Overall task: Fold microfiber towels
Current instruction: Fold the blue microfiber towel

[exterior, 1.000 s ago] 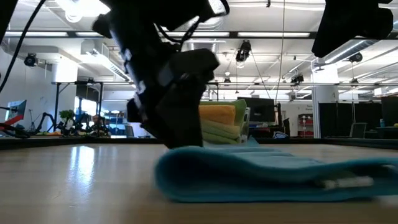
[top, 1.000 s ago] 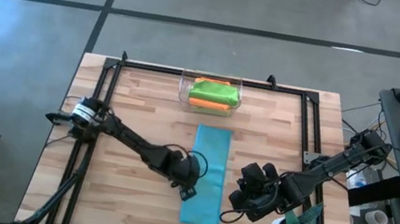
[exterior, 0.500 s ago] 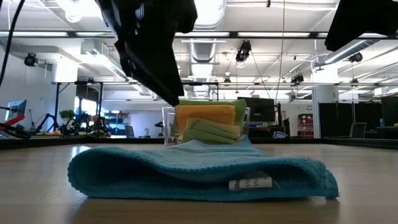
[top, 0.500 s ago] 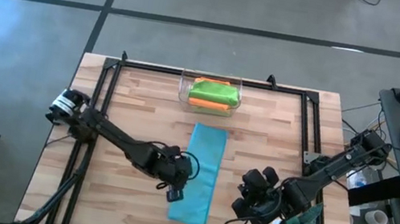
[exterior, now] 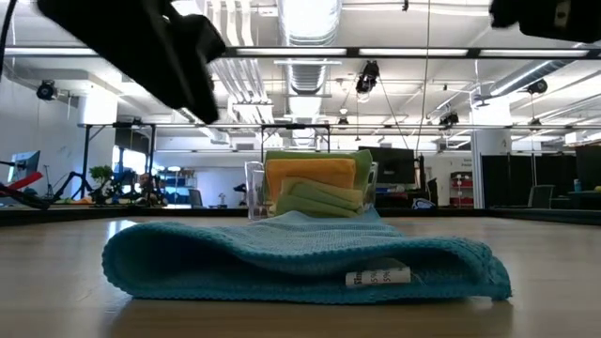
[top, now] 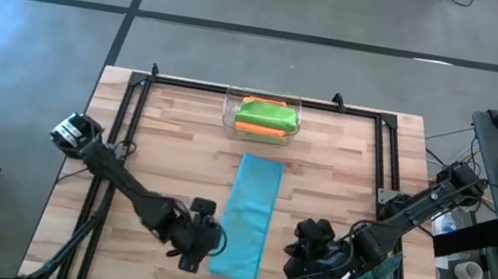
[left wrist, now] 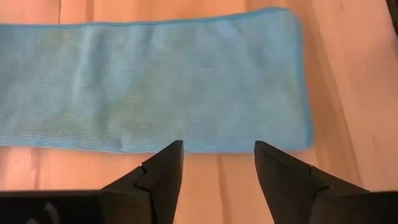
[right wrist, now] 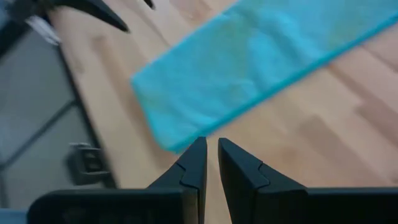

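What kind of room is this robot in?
Probably a robotics lab or workshop. The wooden table has a metal frame and stands on a bare concrete floor. Behind it the low view shows ceiling pipes and ducts, strip lights and equipment stands.

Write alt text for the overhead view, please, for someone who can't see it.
A light blue towel, folded into a long strip, lies mid-table between two robot arms. The open left hand and nearly closed right hand flank its near end; a clear container of folded towels sits beyond.

An open lab or workshop hall: exposed ceiling ducts, strip lights, equipment racks, monitors, concrete floor.
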